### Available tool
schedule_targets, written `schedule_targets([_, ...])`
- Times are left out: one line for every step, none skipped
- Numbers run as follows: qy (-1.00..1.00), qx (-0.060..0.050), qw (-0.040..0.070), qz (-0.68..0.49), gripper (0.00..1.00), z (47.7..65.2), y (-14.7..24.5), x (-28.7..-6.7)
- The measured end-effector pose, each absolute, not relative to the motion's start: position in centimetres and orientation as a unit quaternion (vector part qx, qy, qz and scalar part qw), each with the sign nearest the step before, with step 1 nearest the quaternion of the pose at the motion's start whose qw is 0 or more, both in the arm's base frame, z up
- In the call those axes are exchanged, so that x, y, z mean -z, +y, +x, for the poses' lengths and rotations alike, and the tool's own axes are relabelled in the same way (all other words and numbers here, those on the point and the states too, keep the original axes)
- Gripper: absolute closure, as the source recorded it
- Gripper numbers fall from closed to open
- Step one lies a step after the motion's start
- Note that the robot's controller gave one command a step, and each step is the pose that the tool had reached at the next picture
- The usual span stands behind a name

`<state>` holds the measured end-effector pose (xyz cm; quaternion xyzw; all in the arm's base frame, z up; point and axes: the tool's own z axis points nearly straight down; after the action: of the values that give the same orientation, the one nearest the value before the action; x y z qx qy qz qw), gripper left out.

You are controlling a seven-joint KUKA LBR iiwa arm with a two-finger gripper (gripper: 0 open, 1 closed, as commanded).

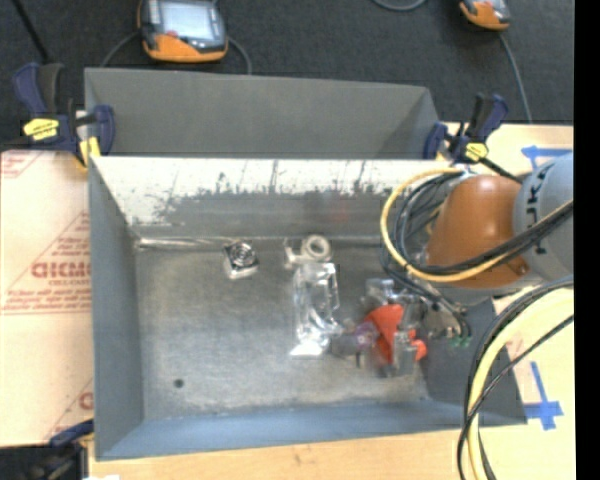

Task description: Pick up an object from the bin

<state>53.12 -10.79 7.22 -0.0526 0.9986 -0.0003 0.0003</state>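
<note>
Down low in bin (112, 298), arm (480, 230) from the right, gripper (398, 346) over red thing (385, 320) (grip unclear).

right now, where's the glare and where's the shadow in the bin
Camera view: strong light washes the bin's far wall pale; white glints sit on the clear plastic piece and the small metal piece; shadow under the arm's orange cover darkens the bin's right side.

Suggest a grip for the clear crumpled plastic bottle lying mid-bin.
Probably from above, across the mid-body of the clear crumpled plastic bottle. It lies flat, long axis running back to front, so its narrow width suits a pinch. Avoid its near end, which is crowded by a small purple thing and a red thing.
</note>
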Motion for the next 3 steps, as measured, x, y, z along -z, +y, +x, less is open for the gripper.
schedule_targets([0.999,0.0,0.003,-0.054,1.0,53.4,-10.6,-7.3])
schedule_targets([0.999,0.002,0.005,-0.05,1.0,49.5,-11.9,-21.6])
schedule_targets([0.999,0.0,0.002,-0.05,0.0,49.5,-11.8,-21.2])
